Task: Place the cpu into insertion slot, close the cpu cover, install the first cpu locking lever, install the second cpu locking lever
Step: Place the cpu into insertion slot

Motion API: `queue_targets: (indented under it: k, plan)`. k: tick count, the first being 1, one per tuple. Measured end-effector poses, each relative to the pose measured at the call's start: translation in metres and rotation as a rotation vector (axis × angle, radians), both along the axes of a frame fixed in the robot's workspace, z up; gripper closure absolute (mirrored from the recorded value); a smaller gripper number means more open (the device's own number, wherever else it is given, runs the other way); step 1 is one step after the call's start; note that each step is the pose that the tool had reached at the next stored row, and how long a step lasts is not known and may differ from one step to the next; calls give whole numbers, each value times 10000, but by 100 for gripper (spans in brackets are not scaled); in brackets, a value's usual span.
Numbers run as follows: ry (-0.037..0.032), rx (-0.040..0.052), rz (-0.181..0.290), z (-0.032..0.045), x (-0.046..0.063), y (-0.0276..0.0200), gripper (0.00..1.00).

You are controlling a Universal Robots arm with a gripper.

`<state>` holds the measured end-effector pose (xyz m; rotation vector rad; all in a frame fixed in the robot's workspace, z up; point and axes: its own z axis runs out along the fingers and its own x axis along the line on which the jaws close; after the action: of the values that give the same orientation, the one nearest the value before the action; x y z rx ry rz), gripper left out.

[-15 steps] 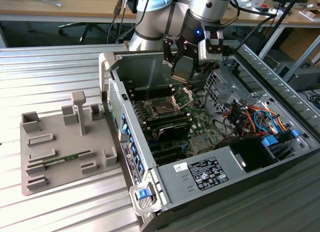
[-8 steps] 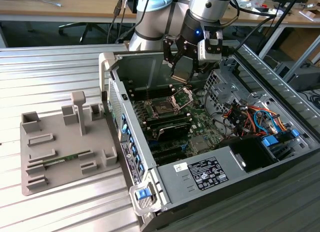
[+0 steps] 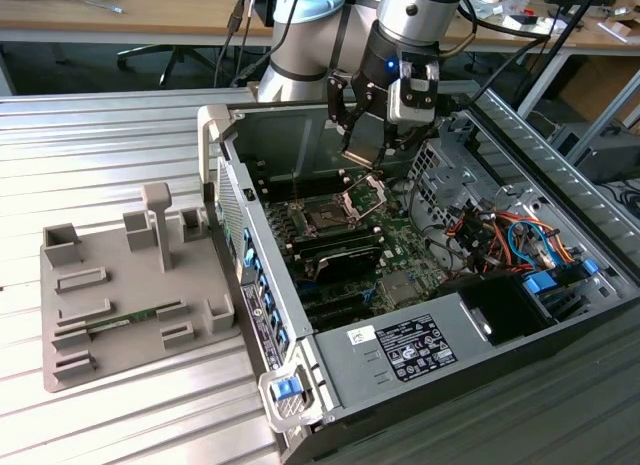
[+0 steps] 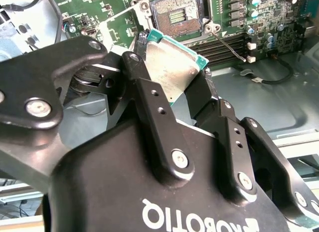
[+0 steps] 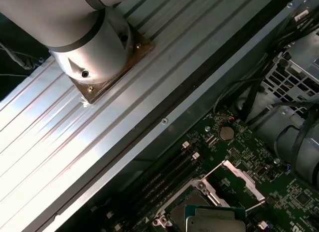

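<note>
The jaws are about half open around the cpu (image 4: 167, 62) and grip it by two opposite edges, with the silvery top facing the second wrist view. The cpu hangs in the air above the board (image 3: 400, 235) and touches nothing else.

In the exterior view the slot (image 3: 325, 217) lies at about 7 o'clock from the jaws, near them but apart. It is open and has no chip in it, and its contact field shows in the second wrist view (image 4: 182, 12). The cover (image 3: 365, 195) stands raised at about 6 o'clock from the jaws, just under them. One lever (image 4: 229, 43) is released and sticks out beside the slot.

By my judgement the placing is not yet done, and the cover and both levers wait after it.

I see three risks:
- The raised cover is close to the path down, so a finger or a chip corner may knock it.
- If the cpu comes down tilted or turned against the slot, it may sit crooked and bend the fine contacts.
- The grip is on thin edges only, so a small bump may make the chip slip
</note>
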<state>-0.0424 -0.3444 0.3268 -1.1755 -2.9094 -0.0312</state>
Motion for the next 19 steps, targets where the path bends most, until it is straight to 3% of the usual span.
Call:
queue_targets:
  k: [7,11,19]
  plan:
    - [0,-4,-312,-4,0,0,46]
    - [0,-14,-846,-10,0,0,46]
    - [0,-15,-1094,-13,0,0,46]
